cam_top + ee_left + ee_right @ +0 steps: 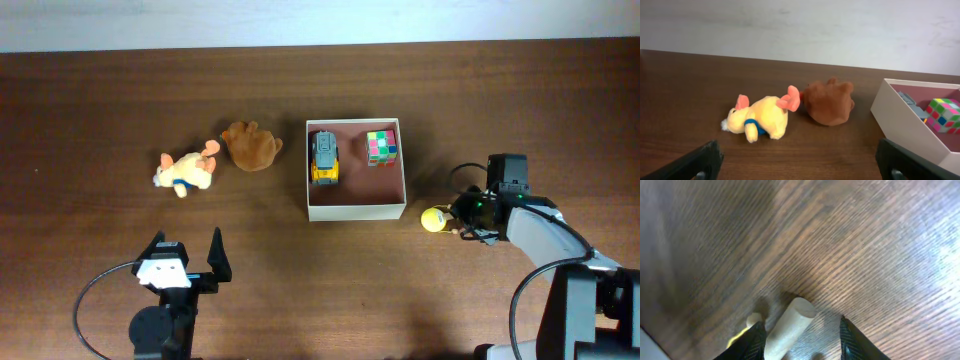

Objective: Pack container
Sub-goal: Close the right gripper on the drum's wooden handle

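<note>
The container (356,211) is sitting mid-table, holding a toy truck (325,158) and a puzzle cube (381,147). Just right of it, the right gripper (457,214) is straddling the peg (790,325) of a yellow toy (433,218), its fingers parted, likely readying a grasp. The left gripper (187,250) is hanging open and empty.

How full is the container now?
Partly full: a toy truck and a colour cube lie inside the container; much floor is bare.

Soft even light, faint shadows — right wrist view blurred, glare on table (940,255).
</note>
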